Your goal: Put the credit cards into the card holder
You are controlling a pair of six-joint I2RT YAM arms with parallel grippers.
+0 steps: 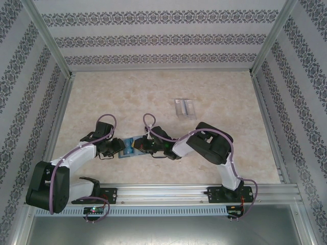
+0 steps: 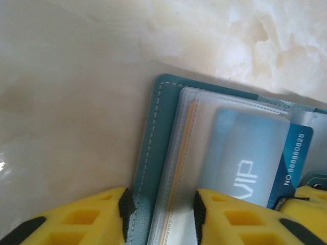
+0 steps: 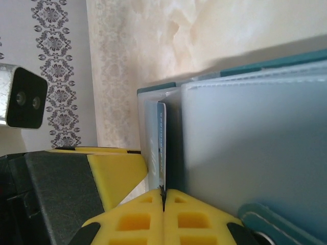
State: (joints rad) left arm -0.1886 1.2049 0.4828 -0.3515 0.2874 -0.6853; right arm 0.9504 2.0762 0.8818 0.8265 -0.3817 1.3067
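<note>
The light is bright, soft and even, with weak shadows. In both wrist views the close surfaces look slightly blurred, and the counter (image 2: 66,102) shows pale glare.

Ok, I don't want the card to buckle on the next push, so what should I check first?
1. Grip of left gripper on holder edge: not ok, its fingers are part open.
2. Grip of right gripper on card: ok.
3. Lead end of card inside sleeve: ok.
4. Whole card seated: not ok, its numbered end sticks out.
5. Anything more to load: cannot tell.
</note>
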